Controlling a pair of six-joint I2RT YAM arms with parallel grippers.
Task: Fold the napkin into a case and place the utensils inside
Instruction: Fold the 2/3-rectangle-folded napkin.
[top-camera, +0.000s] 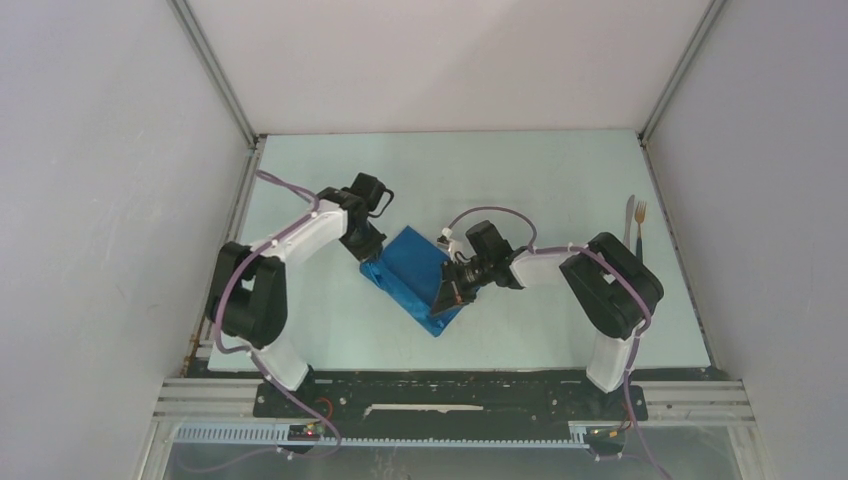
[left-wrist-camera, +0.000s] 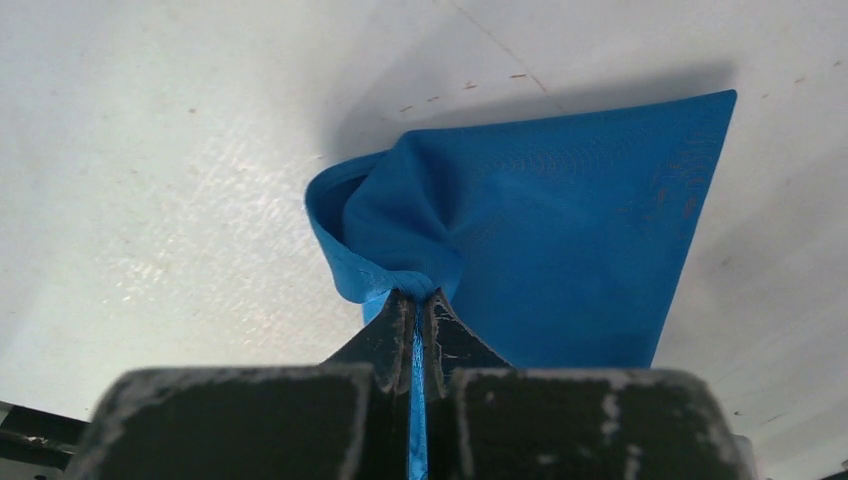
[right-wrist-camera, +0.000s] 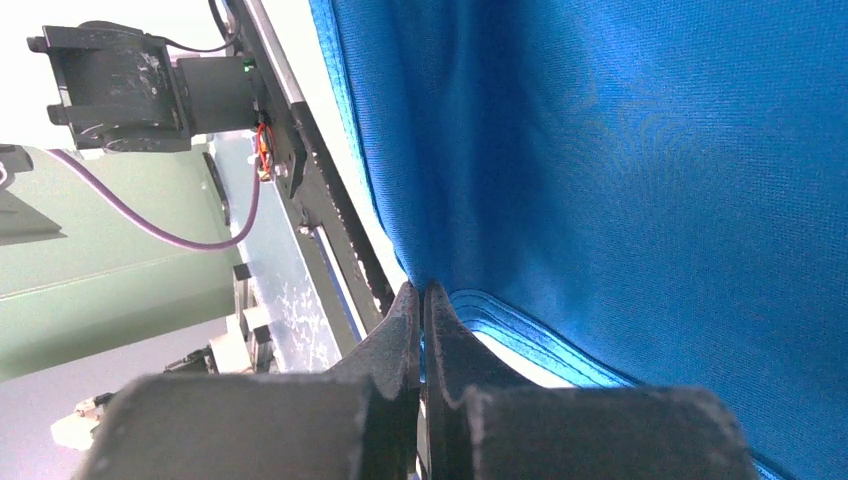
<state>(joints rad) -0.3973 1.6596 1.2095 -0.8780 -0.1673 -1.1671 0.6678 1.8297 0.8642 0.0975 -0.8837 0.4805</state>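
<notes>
from above only, knife (top-camera: 629, 218) and fork (top-camera: 640, 228) lie apart from napkin (top-camera: 410, 268).

napkin (top-camera: 412, 268) x1, knife (top-camera: 629, 213) x1, fork (top-camera: 640, 226) x1

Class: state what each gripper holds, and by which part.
Both hold the napkin: left gripper pinches a bunched edge; right gripper clamps its layered edge.

Pale tabletop (top-camera: 540, 180) with a blue napkin (top-camera: 412, 268) sitting roughly mid-way across it, and a knife (top-camera: 629, 214) and fork (top-camera: 640, 222) lying side by side near the right edge.
</notes>
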